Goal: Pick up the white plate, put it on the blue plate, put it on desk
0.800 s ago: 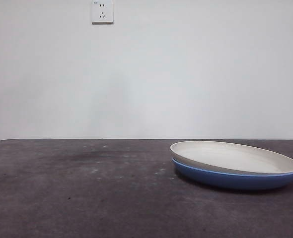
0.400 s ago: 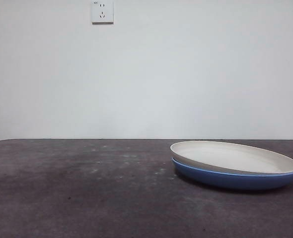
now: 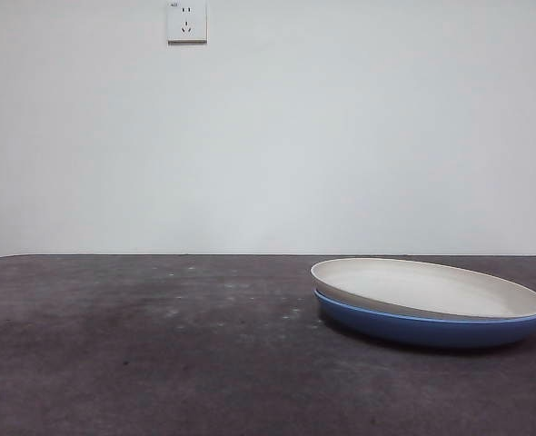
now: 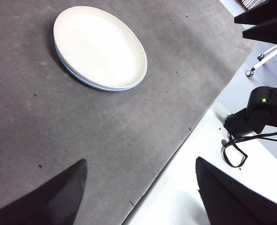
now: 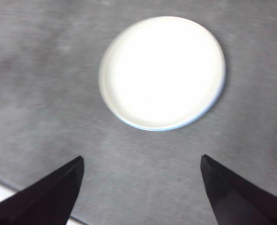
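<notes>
The white plate (image 3: 427,288) lies stacked inside the blue plate (image 3: 431,325) on the desk (image 3: 159,345), at the right of the front view. From the left wrist the white plate (image 4: 100,47) covers the blue plate (image 4: 89,83), of which only a thin rim shows. In the right wrist view the white plate (image 5: 163,70) is bright, with the blue plate (image 5: 212,104) showing as a sliver of rim. My left gripper (image 4: 141,176) hangs open, high and well to the side of the plates. My right gripper (image 5: 141,176) is open too, high above them. Both hold nothing.
The desk's edge (image 4: 176,150) runs close by the left gripper, with a white floor and a black camera stand (image 4: 251,117) beyond it. A wall socket (image 3: 187,21) sits on the white back wall. Neither arm shows in the front view.
</notes>
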{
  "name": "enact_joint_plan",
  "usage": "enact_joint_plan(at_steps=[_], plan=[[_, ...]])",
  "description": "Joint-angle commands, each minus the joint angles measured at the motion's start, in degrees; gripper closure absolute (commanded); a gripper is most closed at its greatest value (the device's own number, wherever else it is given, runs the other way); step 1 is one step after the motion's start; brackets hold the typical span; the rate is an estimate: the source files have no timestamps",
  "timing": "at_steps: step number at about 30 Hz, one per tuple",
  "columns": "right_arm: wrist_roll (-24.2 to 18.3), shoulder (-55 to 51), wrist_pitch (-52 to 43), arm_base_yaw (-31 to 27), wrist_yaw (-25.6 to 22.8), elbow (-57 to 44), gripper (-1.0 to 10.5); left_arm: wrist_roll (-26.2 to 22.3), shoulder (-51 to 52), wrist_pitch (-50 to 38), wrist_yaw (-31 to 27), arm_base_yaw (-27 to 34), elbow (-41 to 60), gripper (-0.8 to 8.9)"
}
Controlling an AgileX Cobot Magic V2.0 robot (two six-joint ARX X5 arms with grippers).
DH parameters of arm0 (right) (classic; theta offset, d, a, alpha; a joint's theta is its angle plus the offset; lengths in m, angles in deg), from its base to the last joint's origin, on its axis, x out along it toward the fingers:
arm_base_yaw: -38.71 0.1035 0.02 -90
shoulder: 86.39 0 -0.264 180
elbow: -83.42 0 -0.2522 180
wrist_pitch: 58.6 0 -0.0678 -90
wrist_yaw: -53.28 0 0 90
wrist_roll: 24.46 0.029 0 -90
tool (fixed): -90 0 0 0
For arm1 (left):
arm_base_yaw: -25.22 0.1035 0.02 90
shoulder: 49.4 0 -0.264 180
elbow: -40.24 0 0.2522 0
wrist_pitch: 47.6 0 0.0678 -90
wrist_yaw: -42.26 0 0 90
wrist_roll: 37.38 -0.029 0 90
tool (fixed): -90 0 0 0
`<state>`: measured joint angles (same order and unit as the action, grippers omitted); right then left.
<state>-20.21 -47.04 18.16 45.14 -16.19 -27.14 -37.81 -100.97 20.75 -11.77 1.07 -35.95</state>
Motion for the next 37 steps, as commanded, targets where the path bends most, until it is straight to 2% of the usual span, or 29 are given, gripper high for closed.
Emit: enact_joint_plan(at_steps=[1, 5, 21, 35, 37], plan=[[1.97, 2.84, -0.5, 0.15, -3.34, 1.01, 5.5, -0.68, -0.35, -0.48, 0.35, -0.26, -0.48, 4.42], [1.97, 9.31, -3.1, -0.09, -6.78, 0.98, 5.5, -0.79, -0.35, -0.48, 0.35, -0.26, -0.48, 4.42], [1.11, 41.83, -22.69, -1.46, -7.08, 0.98, 5.7, -0.85, -0.35, -0.2, 0.35, -0.26, -0.48, 4.42], [1.25, 53.05, -29.9, -2.71, -6.88, 0.98, 6.4, -0.85, -0.35, -0.2, 0.33, -0.26, -0.48, 4.42], [1.46, 53.92, -30.51, -2.71, -6.82, 0.98, 6.8, -0.85, -0.35, -0.22, 0.35, -0.26, -0.48, 4.42]])
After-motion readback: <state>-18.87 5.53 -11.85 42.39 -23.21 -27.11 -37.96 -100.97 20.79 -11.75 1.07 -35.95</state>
